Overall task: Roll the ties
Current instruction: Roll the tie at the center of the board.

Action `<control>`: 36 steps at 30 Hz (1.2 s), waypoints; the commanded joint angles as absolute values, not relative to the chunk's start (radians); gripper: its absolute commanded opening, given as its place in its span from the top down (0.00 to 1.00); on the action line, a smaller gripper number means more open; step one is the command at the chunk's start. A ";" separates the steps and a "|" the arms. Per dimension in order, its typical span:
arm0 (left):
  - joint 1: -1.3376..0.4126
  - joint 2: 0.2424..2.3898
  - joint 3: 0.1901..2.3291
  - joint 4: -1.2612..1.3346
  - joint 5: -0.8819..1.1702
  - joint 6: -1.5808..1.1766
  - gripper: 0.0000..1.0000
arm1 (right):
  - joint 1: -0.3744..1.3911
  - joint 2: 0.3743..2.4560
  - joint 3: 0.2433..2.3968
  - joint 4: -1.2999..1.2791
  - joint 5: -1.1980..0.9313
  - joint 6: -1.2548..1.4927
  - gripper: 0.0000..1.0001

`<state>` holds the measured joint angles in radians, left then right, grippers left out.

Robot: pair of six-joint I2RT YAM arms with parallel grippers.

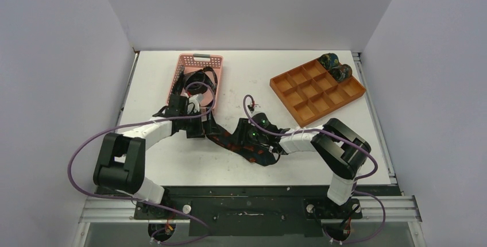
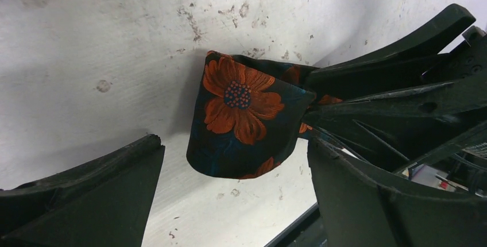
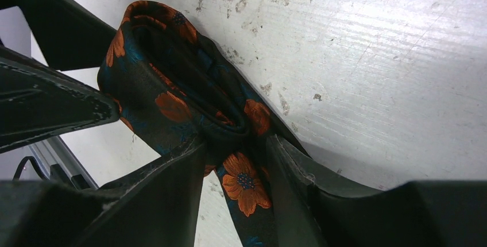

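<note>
A dark tie (image 1: 259, 156) with orange flowers lies on the table between the two arms, one end wound into a loose roll (image 3: 172, 80). My right gripper (image 3: 235, 142) (image 1: 240, 136) is shut on that roll, and the flat strip (image 3: 247, 184) trails back between its fingers. My left gripper (image 2: 232, 150) (image 1: 202, 126) stands wide open just left of it, the curved roll (image 2: 244, 118) sitting ahead of and between its fingers without touching them. Two rolled ties (image 1: 336, 66) sit in the far corner cells of the orange tray (image 1: 298, 97). More ties (image 1: 198, 83) lie in the pink basket (image 1: 180, 66).
The right gripper's black fingers (image 2: 402, 80) crowd the right side of the left wrist view. The pink basket stands close behind the left gripper. The orange tray is at the back right. Purple cables (image 1: 86, 143) loop off both arms.
</note>
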<state>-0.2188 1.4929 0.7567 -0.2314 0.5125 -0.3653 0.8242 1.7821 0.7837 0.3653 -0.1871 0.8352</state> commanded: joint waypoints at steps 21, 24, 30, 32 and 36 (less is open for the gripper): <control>-0.222 1.550 0.716 -0.014 0.699 -0.480 0.97 | 0.841 1.760 0.706 0.345 -0.202 0.805 0.55; -0.225 1.500 0.698 -0.022 0.649 -0.496 1.00 | 0.839 1.702 0.706 0.296 -0.185 0.790 0.47; -0.262 1.363 0.613 0.038 0.458 -0.579 1.00 | 0.841 1.549 0.688 0.149 -0.081 0.699 0.43; -0.296 1.322 0.596 0.029 0.366 -0.597 1.00 | 0.842 1.507 0.668 0.121 -0.046 0.679 0.43; -0.371 1.255 0.589 -0.026 0.178 -0.610 1.00 | 0.841 1.463 0.630 0.112 -0.017 0.672 0.44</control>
<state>-0.3141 1.3266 0.5877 -0.0345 0.3996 -0.5777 0.8383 1.5162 0.6586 0.1543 -0.0910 0.7139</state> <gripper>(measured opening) 0.160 0.569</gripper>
